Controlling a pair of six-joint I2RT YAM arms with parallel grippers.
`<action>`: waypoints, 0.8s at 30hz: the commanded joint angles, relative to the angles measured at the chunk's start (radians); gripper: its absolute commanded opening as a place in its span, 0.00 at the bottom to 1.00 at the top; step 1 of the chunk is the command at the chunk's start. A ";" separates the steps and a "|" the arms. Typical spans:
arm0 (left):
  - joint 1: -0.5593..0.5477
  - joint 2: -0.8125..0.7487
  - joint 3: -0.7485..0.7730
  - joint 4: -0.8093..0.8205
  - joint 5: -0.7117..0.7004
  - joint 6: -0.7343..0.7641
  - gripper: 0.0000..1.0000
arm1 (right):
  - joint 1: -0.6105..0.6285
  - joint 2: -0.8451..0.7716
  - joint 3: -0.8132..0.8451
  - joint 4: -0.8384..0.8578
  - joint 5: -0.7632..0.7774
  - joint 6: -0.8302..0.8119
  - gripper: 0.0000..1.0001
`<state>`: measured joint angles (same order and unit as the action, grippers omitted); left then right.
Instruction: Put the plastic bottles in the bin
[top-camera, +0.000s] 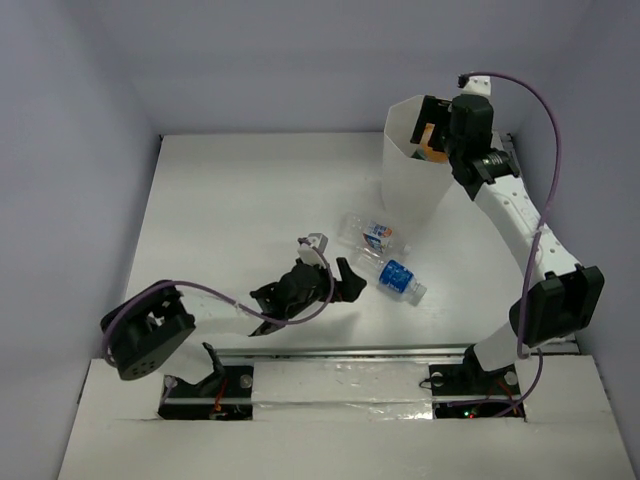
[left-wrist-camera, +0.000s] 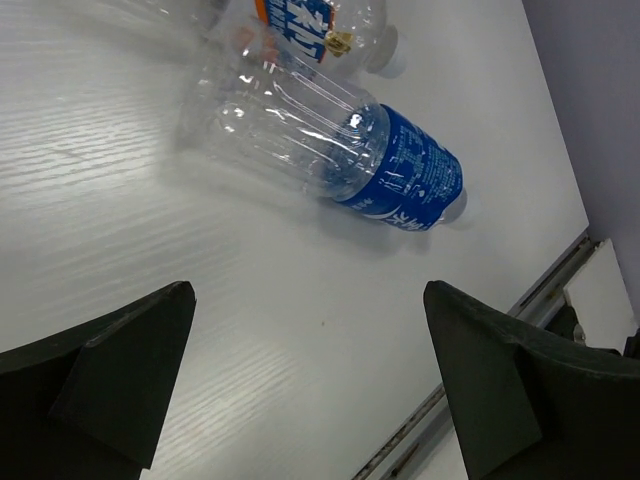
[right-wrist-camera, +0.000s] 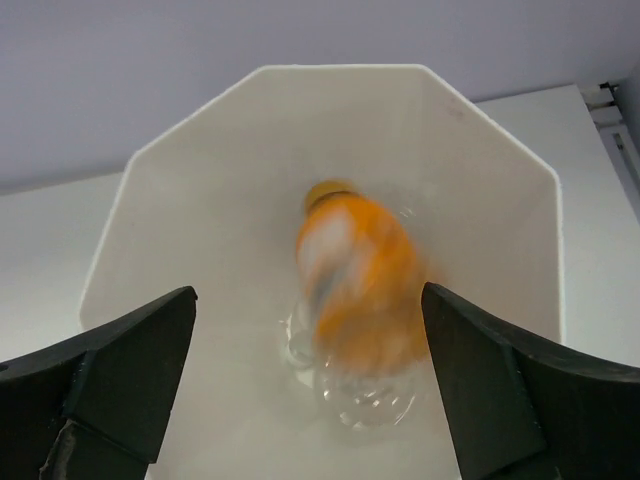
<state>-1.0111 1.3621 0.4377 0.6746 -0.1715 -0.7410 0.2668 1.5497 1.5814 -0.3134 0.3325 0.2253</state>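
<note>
Two bottles on the table (top-camera: 230, 200): the blue-label bottle (left-wrist-camera: 340, 150) and a second clear bottle (left-wrist-camera: 310, 20) lie on their sides, close together, near the bin (top-camera: 415, 185).
Left gripper (left-wrist-camera: 308, 290): wide open and empty, aimed at the blue-label bottle, probably to take it next.
Right gripper (right-wrist-camera: 308, 300): wide open above the bin, holding nothing.
Orange bottle (right-wrist-camera: 360, 285): inside the bin, blurred; I judge it is dropping.

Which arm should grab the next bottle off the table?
Left. The left gripper hangs open beside the blue-labelled bottle lying on the table; the right gripper is open above the bin, away from it.
</note>
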 joint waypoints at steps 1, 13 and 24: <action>-0.021 0.063 0.065 0.117 -0.028 -0.057 0.99 | 0.003 -0.072 0.063 0.028 -0.036 0.014 1.00; -0.021 0.360 0.223 0.143 -0.115 -0.167 0.99 | 0.003 -0.344 -0.291 0.232 -0.205 0.108 1.00; -0.021 0.436 0.282 0.180 -0.186 -0.270 0.99 | 0.087 -0.549 -0.638 0.284 -0.236 0.151 0.85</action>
<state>-1.0306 1.7924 0.6853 0.8108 -0.3164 -0.9638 0.3336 1.0687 0.9947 -0.1040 0.1223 0.3508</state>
